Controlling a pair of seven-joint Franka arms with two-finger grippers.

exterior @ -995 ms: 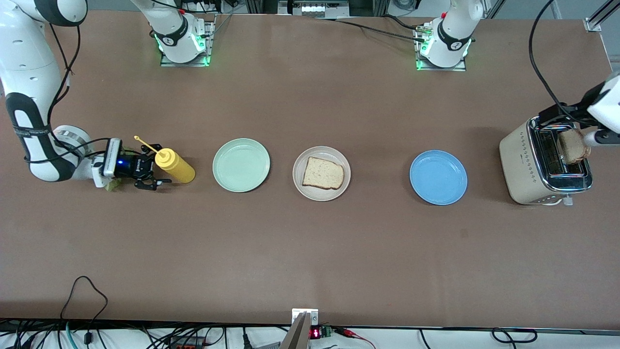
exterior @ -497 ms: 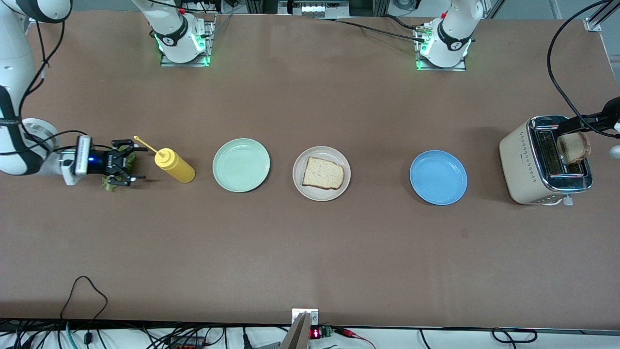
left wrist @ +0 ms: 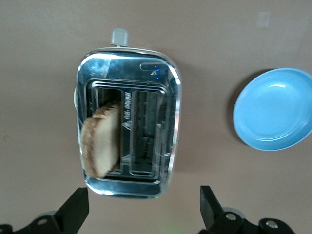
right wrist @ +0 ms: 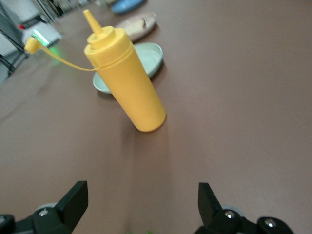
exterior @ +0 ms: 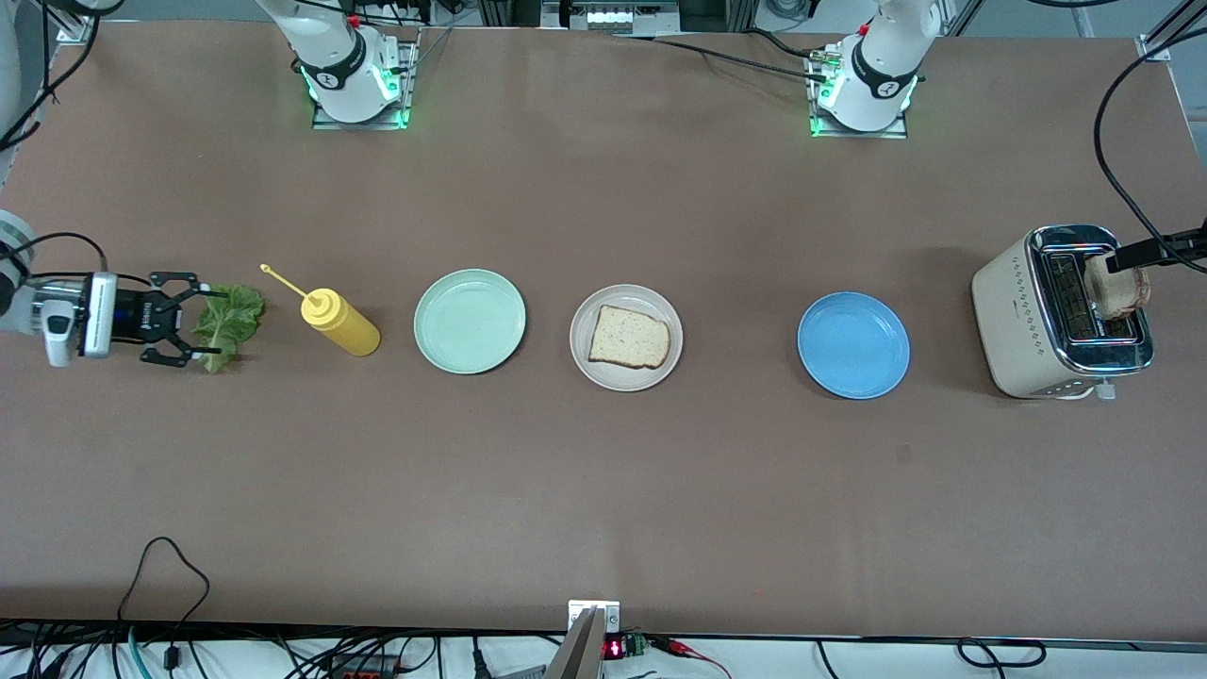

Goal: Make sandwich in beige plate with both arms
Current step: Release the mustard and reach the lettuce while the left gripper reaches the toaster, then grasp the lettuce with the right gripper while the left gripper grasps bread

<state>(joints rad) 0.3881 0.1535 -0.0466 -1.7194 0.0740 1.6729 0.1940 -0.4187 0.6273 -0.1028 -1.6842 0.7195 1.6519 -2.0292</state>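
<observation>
The beige plate (exterior: 626,379) sits mid-table with one bread slice (exterior: 629,337) lying flat on it. A second, toasted slice (exterior: 1117,287) stands in a slot of the toaster (exterior: 1023,316), also seen as the toasted slice (left wrist: 100,141) in the left wrist view. A green lettuce leaf (exterior: 234,311) lies on the table at the right arm's end. My right gripper (exterior: 212,323) is low and slanted downward, open, its fingers above the leaf's end without gripping it. My left gripper (left wrist: 144,204) is open and empty, above the toaster (left wrist: 129,117).
A yellow squeeze bottle (exterior: 339,322) stands between the lettuce and a mint-green plate (exterior: 470,321). A blue plate (exterior: 853,344) sits between the beige plate and the toaster. Both arm bases stand along the edge farthest from the front camera.
My right gripper has drawn back from the bottle toward the table's end, uncovering the lettuce leaf. My left arm has shifted a little toward its end of the table.
</observation>
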